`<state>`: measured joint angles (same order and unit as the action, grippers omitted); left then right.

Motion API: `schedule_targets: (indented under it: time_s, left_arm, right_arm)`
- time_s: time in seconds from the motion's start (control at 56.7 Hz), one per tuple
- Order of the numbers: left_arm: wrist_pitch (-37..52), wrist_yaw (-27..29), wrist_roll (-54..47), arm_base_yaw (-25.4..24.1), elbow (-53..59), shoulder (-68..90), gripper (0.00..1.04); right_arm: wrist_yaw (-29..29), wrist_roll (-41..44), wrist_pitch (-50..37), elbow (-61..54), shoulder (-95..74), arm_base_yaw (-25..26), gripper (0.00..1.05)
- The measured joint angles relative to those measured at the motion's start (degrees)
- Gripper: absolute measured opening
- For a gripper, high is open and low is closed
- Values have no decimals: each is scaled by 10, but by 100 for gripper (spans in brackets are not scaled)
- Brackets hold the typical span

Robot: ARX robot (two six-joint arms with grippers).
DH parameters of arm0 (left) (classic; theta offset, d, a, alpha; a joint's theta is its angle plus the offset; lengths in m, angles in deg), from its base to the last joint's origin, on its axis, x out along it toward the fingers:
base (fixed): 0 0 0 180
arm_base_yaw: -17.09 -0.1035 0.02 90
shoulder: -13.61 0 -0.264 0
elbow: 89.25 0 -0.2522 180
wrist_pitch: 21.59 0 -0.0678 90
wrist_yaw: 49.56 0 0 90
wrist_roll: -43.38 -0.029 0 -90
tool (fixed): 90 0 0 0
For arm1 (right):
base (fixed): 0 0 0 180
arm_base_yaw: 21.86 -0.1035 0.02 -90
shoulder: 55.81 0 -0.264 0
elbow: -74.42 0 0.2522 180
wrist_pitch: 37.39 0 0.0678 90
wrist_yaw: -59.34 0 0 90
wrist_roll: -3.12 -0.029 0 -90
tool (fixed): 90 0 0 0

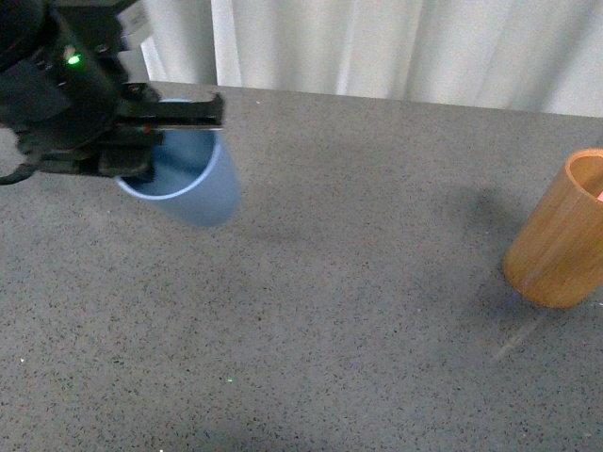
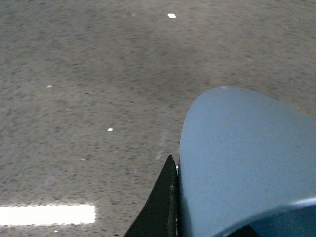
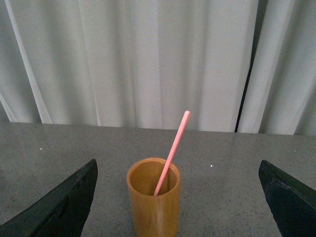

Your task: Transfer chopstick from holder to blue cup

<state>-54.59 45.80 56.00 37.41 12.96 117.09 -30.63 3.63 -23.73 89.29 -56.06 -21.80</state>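
My left gripper [image 1: 168, 127] is shut on the rim of the light-blue cup [image 1: 196, 188] at the far left and holds it tilted, its mouth toward the camera. In the left wrist view the blue cup [image 2: 242, 158] fills the near right, with one dark finger [image 2: 162, 207] pressed against its wall. The orange-brown holder [image 1: 563, 235] stands at the right edge. In the right wrist view the holder [image 3: 154, 210] stands upright with one pinkish chopstick [image 3: 174, 148] leaning in it. My right gripper [image 3: 177, 168] is open, its fingers wide to either side of the holder and short of it.
The grey speckled table [image 1: 358, 282] stretches between cup and holder. White curtains [image 1: 396, 42] hang behind the table's far edge, also in the right wrist view [image 3: 148, 59].
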Motion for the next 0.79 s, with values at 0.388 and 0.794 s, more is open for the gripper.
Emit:
schedule_targets:
  time_s: [0.388,0.794]
  left_arm:
    - [-61,0,48,129,-105,120,3]
    - [-106,19,64,150,-192,190,3]
  right_arm:
    - [0,0,0,0,0,0,95]
    - [0,0,0,0,0,0,95]
